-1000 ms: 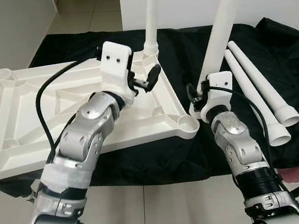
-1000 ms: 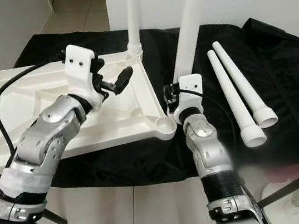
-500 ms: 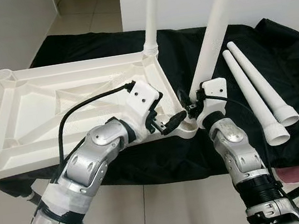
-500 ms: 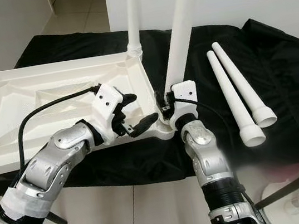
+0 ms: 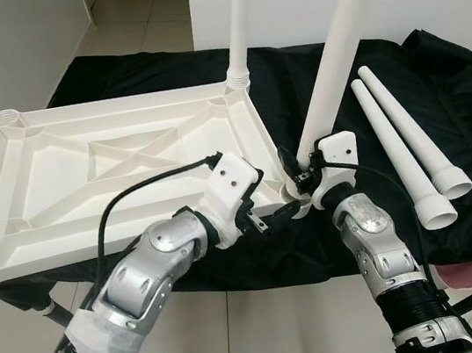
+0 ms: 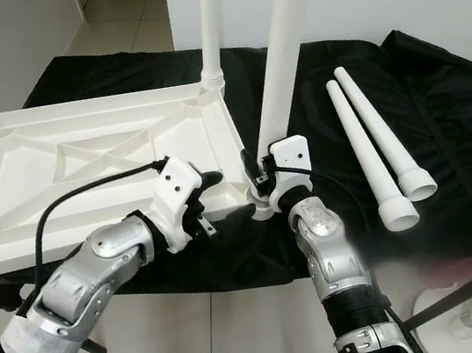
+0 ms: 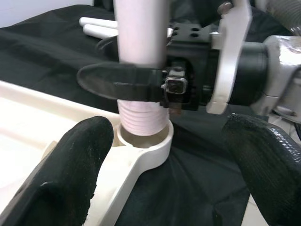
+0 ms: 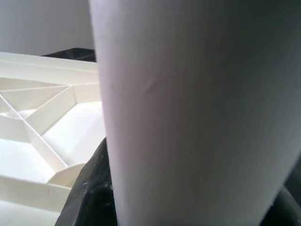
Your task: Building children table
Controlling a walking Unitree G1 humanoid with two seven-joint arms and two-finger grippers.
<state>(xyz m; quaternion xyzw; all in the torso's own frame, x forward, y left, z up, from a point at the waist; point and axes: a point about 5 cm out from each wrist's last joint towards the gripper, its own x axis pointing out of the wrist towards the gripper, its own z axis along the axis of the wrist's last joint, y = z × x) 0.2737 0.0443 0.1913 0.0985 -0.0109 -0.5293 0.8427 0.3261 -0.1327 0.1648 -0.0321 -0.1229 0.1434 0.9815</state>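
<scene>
Your white tabletop [image 5: 111,173] lies upside down on the black cloth [image 5: 466,107], ribbed underside up. One table leg [image 5: 240,25] already stands upright in the far right corner socket.

Your right gripper [image 5: 300,177] is clamped on a second table leg [image 5: 336,46], holding it just above its threaded end. That end sits in the near right corner socket [image 7: 146,141], and the leg leans slightly to the right as it rises. The left wrist view shows the thread entering the socket mouth.

Your left gripper [image 5: 273,215] is at the same near right corner, fingers [image 7: 70,174] spread wide to either side of the socket and grasping nothing.

Two spare legs [image 5: 409,146] lie side by side on the cloth to the right, well apart from the tabletop.
</scene>
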